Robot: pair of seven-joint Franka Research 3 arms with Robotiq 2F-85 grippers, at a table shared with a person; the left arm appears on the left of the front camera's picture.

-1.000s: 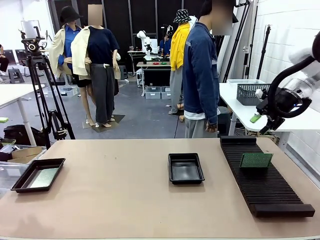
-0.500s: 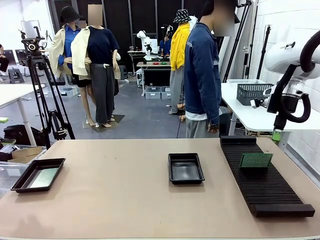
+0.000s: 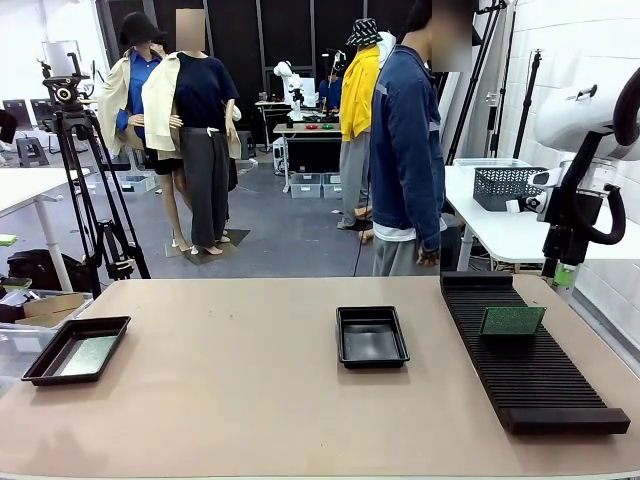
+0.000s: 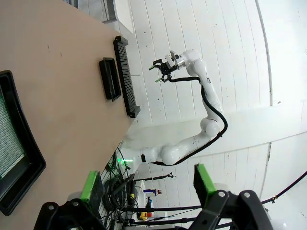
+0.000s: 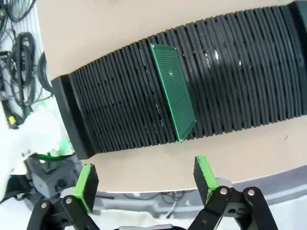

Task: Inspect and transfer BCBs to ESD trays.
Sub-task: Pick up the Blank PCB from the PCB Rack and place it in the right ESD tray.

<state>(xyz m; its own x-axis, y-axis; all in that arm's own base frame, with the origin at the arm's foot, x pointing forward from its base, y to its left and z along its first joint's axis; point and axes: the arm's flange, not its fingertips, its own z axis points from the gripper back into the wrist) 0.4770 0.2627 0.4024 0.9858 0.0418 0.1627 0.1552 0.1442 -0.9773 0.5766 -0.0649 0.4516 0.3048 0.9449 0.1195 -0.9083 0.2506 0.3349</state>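
Right gripper jaws apart, empty, now pointing straight down at the far right, above the rack; a second ago it was tilted, higher and further left. Left gripper jaws apart too, empty, above the near left of the table. Boards and trays unmoved. Count: two boards, two trays, one rack. Near left, left ESD tray with flat BCB lying in it; centre ESD tray mid-table; upright BCB standing in the rack slots, right. Person at the far side.
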